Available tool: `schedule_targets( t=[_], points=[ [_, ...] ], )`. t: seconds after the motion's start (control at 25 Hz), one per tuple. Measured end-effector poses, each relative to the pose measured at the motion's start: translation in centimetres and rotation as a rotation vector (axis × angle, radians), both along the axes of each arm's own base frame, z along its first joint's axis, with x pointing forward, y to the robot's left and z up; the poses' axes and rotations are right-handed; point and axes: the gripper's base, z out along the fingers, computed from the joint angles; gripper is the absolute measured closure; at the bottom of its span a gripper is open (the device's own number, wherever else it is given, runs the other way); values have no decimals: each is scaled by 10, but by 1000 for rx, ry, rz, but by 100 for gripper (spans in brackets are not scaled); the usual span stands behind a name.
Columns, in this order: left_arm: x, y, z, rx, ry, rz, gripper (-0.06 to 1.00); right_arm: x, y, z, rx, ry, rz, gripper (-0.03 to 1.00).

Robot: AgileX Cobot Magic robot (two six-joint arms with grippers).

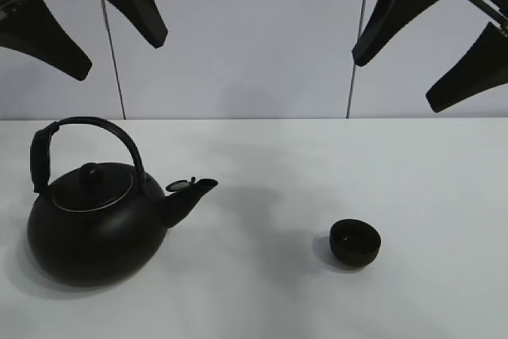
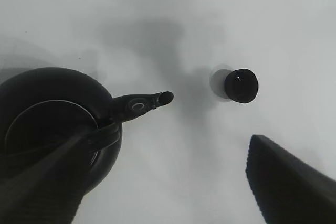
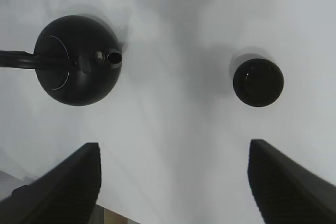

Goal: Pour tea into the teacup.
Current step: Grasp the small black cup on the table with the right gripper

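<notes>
Well, both my grippers hang high above the white table (image 1: pixel 262 164), and neither touches anything. My left gripper (image 1: pixel 119 55) has its jaws spread wide with nothing between them. My right gripper (image 1: pixel 398 81) also has its jaws parted around bare air.

The teacup (image 1: pixel 355 242) sits upright on the table, to the right of the middle in the high view. It lies below my right gripper, well clear of it, and even farther from my left one. From my right wrist, the cup shows beyond the two dark fingers (image 3: pixel 286 187), closer in line with one of them, its round mouth facing up at the camera. From my left wrist, it is a small dark disc on the pale surface, beyond the finger that shows on that side.

The kettle (image 1: pixel 95 224) stands on the left part of the table under my left gripper, with its lid on and its arched handle up. Its spout (image 1: pixel 190 192) points toward the teacup, but the two stand well apart, with bare table between them.
</notes>
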Motion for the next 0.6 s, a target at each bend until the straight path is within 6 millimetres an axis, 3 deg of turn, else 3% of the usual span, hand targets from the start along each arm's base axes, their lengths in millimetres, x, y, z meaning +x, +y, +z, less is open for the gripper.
schedule_targets(
  t=[0.6],
  points=[
    [0, 0, 0, 0, 0, 0, 35, 2, 1, 1, 6, -34, 23, 43]
  ],
)
